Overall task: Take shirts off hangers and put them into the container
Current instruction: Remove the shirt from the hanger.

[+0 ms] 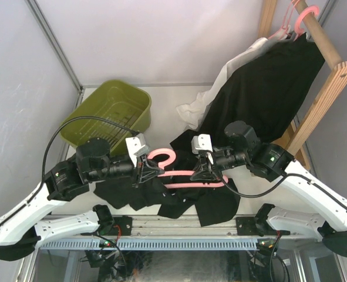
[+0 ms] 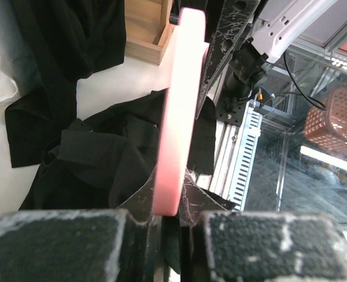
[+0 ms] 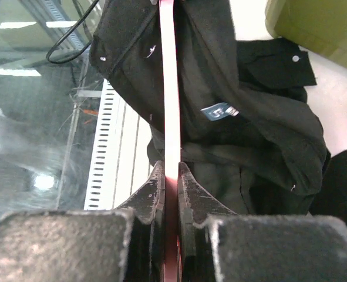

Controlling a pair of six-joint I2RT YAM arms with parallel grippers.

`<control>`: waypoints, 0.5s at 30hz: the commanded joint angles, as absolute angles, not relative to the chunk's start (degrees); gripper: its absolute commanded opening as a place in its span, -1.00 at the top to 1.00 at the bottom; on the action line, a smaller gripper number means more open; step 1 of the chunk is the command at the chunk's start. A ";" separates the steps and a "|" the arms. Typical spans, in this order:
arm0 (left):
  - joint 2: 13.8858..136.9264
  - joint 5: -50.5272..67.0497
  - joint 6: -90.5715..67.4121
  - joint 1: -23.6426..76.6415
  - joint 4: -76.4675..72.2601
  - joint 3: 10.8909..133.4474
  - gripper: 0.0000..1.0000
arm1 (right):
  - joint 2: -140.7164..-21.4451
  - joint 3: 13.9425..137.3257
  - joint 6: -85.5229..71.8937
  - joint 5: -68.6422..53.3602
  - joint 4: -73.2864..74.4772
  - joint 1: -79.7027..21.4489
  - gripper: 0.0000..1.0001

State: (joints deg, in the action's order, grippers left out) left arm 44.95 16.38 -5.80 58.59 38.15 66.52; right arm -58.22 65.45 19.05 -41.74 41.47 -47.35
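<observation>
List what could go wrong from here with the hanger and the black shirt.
1. Both the left gripper and right gripper clamp the thin pink hanger; opposing pulls could bend or snap it.
2. The black shirt bunches at the table's near edge, seemingly caught on the hanger; it might slide off rather than reach the container.

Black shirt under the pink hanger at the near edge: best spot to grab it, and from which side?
Likely the raised fold by the collar label of the black shirt, pinched from above: it lies crumpled, so a ridge stands up there. The left tool and right tool are both shut on the hanger, so one must let go first.
</observation>
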 commanded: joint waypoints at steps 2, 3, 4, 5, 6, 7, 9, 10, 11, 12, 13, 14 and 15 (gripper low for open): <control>43.33 8.78 -5.57 58.36 37.40 72.20 0.63 | -55.74 63.24 13.40 -38.85 32.95 -47.64 1.00; 43.14 5.51 -5.62 58.36 38.14 72.24 0.10 | -54.93 62.04 12.47 -37.99 31.50 -47.52 1.00; 43.03 3.72 -5.44 58.36 39.12 72.41 -0.24 | -54.05 61.10 11.74 -37.00 30.57 -47.49 1.00; 42.91 2.26 -5.02 58.36 40.52 72.73 -0.38 | -53.18 60.27 11.19 -36.16 30.18 -47.35 1.00; 42.82 0.79 -4.74 58.33 41.88 72.88 -0.49 | -52.19 59.55 10.77 -35.54 30.14 -46.99 1.00; 42.57 -0.53 -4.49 58.36 42.93 72.71 -0.63 | -51.28 58.98 10.23 -35.16 30.08 -46.48 1.00; 41.73 -2.98 -4.20 58.35 44.67 71.12 -0.91 | -49.16 57.51 8.72 -35.25 29.71 -45.14 1.00; 41.31 -4.35 -4.20 58.35 45.26 70.29 -0.99 | -48.16 56.70 7.99 -35.45 29.30 -44.50 1.00; 40.93 -6.00 -4.36 58.34 45.61 69.56 -1.00 | -47.02 55.86 7.35 -35.45 28.94 -44.00 1.00; 40.73 -7.58 -4.72 58.36 45.70 68.88 -1.00 | -46.19 55.15 6.96 -35.41 28.66 -43.75 1.00; 40.62 -8.46 -4.90 58.36 45.70 68.29 -1.00 | -45.43 54.60 6.67 -35.22 28.51 -43.57 1.00; 40.68 -8.36 -4.86 58.36 45.75 67.85 -1.00 | -44.85 54.25 6.32 -34.49 28.66 -43.51 1.00; 41.19 -8.01 -4.72 58.34 45.77 67.58 -1.00 | -44.32 54.07 5.85 -33.59 28.75 -43.40 1.00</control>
